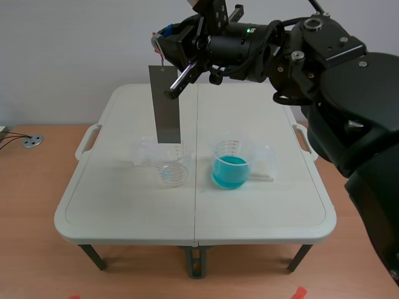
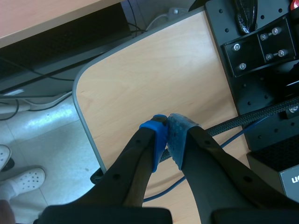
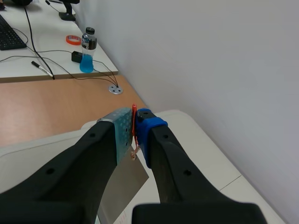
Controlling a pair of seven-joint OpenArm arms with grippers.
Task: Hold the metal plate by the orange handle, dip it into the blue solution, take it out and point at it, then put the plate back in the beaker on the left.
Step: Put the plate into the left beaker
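Scene view has the right gripper [image 1: 164,50] high over the white desk [image 1: 124,199], and the metal plate [image 1: 165,106] hangs straight down from it. Its lower edge is at or just above the rim of the clear left beaker [image 1: 172,169], and which of the two cannot be told.

Right wrist view settles the grip: the two fingers are pinching the thin orange handle [image 3: 134,122] between their pads, with the plate dangling beneath.

One moment cannot say whether this is the way out or the way back. No blue shows on the plate, but it looks more like the way back, with the dip done.

Either way the call is the same — travel slowly, because a plate hung from so slim a handle will likely swing. It should be carried high enough to clear the rim, centred over the clear left beaker, then lowered straight. The two beakers stand near each other and look light, so a clipped rim could tip one.

The left gripper [image 2: 168,135] is away from the desk — fingers pressed together on nothing, above a wooden surface with cables [image 2: 247,116] and a black mounting plate [image 2: 254,42]. Farther off in the right wrist view stands a bottle [image 3: 87,51] of blue liquid, well clear of the work.
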